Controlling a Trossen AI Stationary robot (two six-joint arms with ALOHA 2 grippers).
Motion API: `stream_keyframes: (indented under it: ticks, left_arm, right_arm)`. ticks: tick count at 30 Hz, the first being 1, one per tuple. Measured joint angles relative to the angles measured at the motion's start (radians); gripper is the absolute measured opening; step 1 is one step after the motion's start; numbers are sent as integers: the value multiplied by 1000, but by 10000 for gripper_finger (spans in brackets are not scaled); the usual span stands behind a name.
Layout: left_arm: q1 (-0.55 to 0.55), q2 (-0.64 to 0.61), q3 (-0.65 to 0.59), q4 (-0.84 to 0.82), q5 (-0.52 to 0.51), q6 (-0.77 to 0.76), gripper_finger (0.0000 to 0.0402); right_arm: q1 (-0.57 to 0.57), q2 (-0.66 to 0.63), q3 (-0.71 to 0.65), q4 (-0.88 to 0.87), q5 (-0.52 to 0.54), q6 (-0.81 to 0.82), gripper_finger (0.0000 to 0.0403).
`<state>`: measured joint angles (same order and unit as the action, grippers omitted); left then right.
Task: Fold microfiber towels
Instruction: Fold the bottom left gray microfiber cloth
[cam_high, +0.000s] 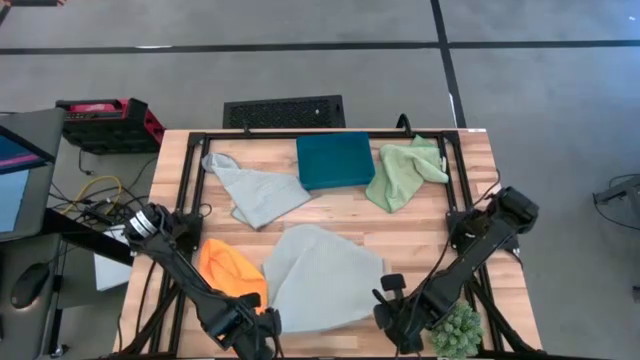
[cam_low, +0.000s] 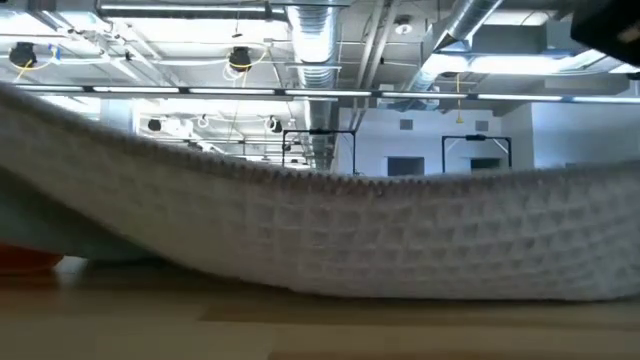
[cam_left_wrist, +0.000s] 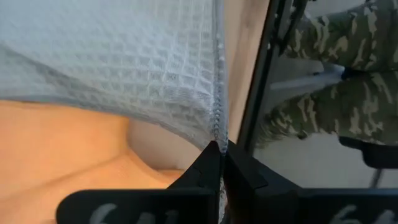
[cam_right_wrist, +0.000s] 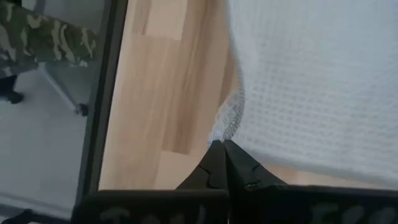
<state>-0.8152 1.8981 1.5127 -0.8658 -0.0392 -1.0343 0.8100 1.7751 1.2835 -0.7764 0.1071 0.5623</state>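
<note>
A large pale blue-grey microfiber towel (cam_high: 320, 275) lies at the table's near middle, with its near edge raised in the low view (cam_low: 320, 235). My left gripper (cam_high: 255, 325) is shut on its near left corner and my right gripper (cam_high: 395, 315) on its near right corner. An orange towel (cam_high: 232, 268) lies bunched beside the left arm. A second pale towel (cam_high: 255, 192) lies crumpled at the far left, and a light green one (cam_high: 405, 172) at the far right. My left gripper (cam_left_wrist: 221, 152) pinches the towel's hemmed edge at its near left corner (cam_left_wrist: 217, 134) between the two fingertips, slanting steeply down from above. The corner is lifted off the table, and the cloth spreads away from it toward the table's middle. My right gripper (cam_right_wrist: 222, 149) pinches the towel's near right corner (cam_right_wrist: 227, 127) between its two fingertips, slanting steeply down. The corner is held well above the wood. The near edge between the two corners sags in the middle (cam_low: 300, 280).
A dark teal box (cam_high: 335, 160) stands at the far middle, between the two far towels. A spiky green plant ball (cam_high: 457, 330) sits at the near right, close beside my right gripper. A person in camouflage clothing (cam_left_wrist: 348, 74) is beyond the near edge.
</note>
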Motion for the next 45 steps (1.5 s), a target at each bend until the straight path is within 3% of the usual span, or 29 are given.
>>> stream_keyframes:
  ticks: [4,8,18,24,30,33,35,36,38,41,43,45]
  left_arm:
    - [17,-9,7,-45,-83,25,0]
    - [64,-9,80,-210,-228,34,0]
    - [152,-10,501,-688,-482,122,0]
    - [212,-59,668,-706,-604,205,0]
    - [284,-140,700,-706,-714,278,0]
    - [341,-184,699,-707,-609,330,0]
    - [365,-198,699,-706,-657,323,0]
    - [374,-206,698,-706,-694,317,0]
    - [401,-226,698,-706,-663,364,0]
    - [422,-235,698,-706,-722,360,0]
    - [443,-236,698,-705,-673,413,0]
    - [457,-236,698,-706,-690,423,0]
  right_arm:
    - [-13,-57,0,-44,111,-17,2]
    - [-56,-146,1,-141,282,-24,2]
    - [-171,-383,28,-253,474,-148,2]
    - [-230,-454,172,-326,571,-314,2]
    - [-286,-463,324,-407,631,-412,2]
    - [-320,-464,379,-461,610,-433,2]
    - [-339,-463,396,-459,645,-422,2]
    - [-347,-462,406,-473,634,-426,2]
    - [-364,-463,421,-502,572,-482,2]
    - [-381,-461,421,-477,618,-451,1]
    - [-400,-462,421,-499,524,-522,1]
    - [-414,-461,421,-483,530,-527,1]
